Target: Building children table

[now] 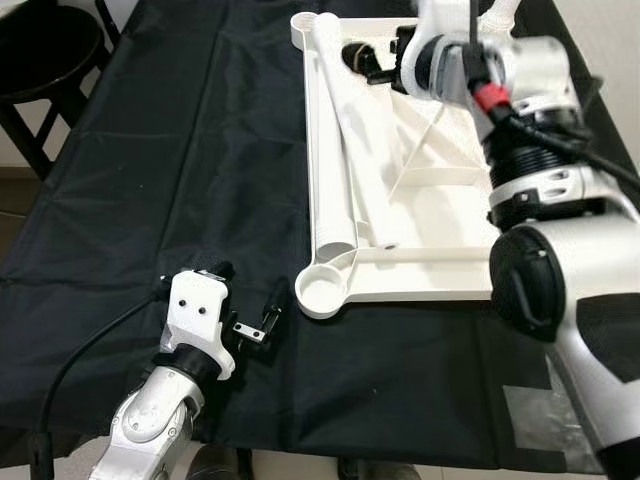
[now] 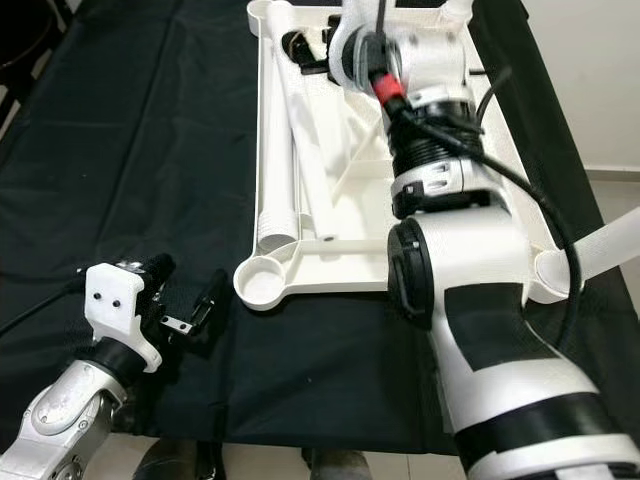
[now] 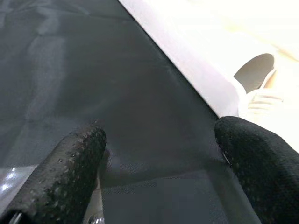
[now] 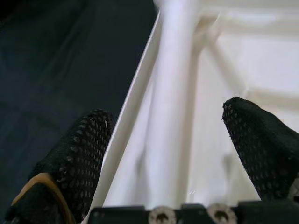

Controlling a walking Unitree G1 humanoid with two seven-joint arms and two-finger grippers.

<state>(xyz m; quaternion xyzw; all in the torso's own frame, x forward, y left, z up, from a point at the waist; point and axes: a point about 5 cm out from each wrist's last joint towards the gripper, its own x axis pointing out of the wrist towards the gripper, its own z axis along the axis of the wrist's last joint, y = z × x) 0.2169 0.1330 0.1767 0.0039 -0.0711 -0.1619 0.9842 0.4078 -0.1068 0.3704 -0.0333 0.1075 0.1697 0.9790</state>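
Note:
The white children's table top (image 1: 430,215) lies upside down on the black cloth. Two white tube legs rest inside it along its left rim. Near the legs' far ends hovers my right gripper (image 1: 362,60). In the right wrist view it (image 4: 168,135) is open, its fingers (image 4: 79,154) on either side of a leg (image 4: 173,93) without touching it. Low over the cloth at the front, my left gripper (image 1: 248,287) is open and empty, just left of the round corner socket (image 1: 322,288). The left wrist view shows that socket (image 3: 257,74) beyond the fingertips (image 3: 70,172).
The black cloth (image 1: 180,150) covers the whole work table, with open room on its left half. A dark stool (image 1: 40,60) stands at the far left. Another white leg (image 2: 600,250) pokes in at the right edge. A grey tape patch (image 1: 540,410) is at the front right.

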